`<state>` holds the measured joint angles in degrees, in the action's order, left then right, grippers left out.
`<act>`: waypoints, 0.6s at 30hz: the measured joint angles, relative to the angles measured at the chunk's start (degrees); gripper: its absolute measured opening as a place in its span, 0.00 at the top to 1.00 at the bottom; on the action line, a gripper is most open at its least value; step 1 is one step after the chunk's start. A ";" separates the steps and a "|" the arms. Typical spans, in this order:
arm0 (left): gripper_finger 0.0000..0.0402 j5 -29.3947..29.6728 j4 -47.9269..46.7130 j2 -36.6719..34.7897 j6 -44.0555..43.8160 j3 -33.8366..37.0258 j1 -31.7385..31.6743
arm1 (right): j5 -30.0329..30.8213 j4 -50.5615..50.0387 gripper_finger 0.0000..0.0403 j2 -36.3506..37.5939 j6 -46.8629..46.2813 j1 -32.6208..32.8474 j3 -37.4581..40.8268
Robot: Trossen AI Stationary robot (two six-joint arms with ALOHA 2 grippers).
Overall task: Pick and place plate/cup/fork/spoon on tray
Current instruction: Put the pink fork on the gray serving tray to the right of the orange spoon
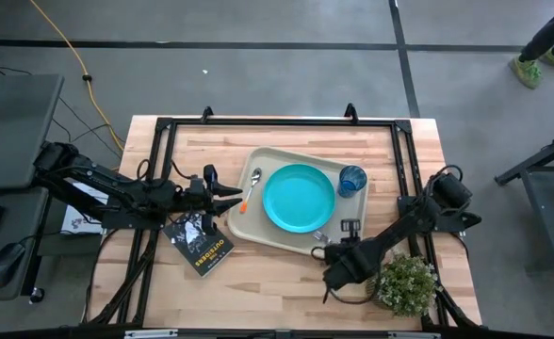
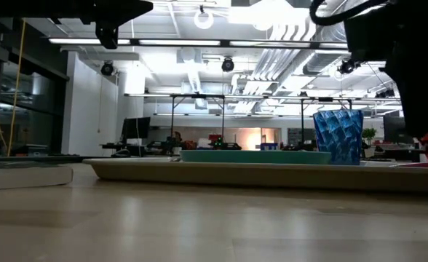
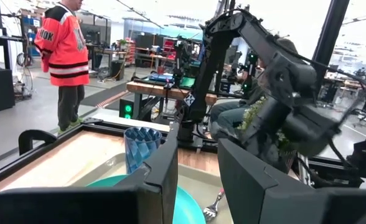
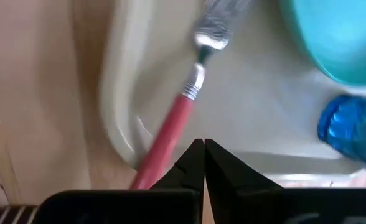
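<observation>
The beige tray [image 1: 258, 224] lies mid-table with the turquoise plate [image 1: 299, 198] and the blue cup [image 1: 351, 179] on it. The orange-handled spoon [image 1: 250, 191] lies on the tray's left part. The fork [image 4: 170, 127] has its tines [image 4: 213, 25] on the tray floor and its red-pink handle across the tray's near rim [image 4: 117, 124]. My right gripper [image 4: 203, 144] is shut right beside that handle, over the near rim [image 1: 326, 250]. My left gripper [image 1: 230, 196] is open and empty high above the table, to the left of the tray and the spoon. My right gripper's shut fingers [image 4: 189, 163] stand close beside the fork's handle [image 4: 161, 146], coming from the table's near side. I cannot tell whether they touch it. The fork lies slanted over the rim, not lifted.
A small dark book [image 1: 200, 243] lies near the tray's near-left corner. A potted plant [image 1: 407, 282] stands at the near right, by my right arm. Black frame rails [image 1: 277, 122] edge the table. A person in an orange jersey [image 3: 61, 56] stands beyond the table.
</observation>
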<state>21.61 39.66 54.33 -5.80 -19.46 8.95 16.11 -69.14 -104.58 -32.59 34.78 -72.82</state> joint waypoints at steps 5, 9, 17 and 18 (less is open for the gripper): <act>0.76 0.00 -0.02 0.00 0.00 0.00 0.00 | 3.37 3.85 0.96 9.70 -6.93 -0.83 6.80; 0.76 0.00 0.00 0.00 0.00 0.00 -0.02 | 3.51 16.40 0.85 19.66 -15.00 -1.76 14.34; 0.76 0.00 0.02 0.00 0.00 0.00 -0.04 | -2.09 36.86 0.58 25.71 -18.10 -3.36 27.44; 0.76 0.00 0.00 0.00 0.00 0.00 -0.04 | -3.03 37.19 0.56 25.31 -18.46 -3.62 28.22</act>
<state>21.61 39.66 54.33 -5.80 -19.46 8.91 13.08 -31.95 -79.27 -51.05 31.16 -44.59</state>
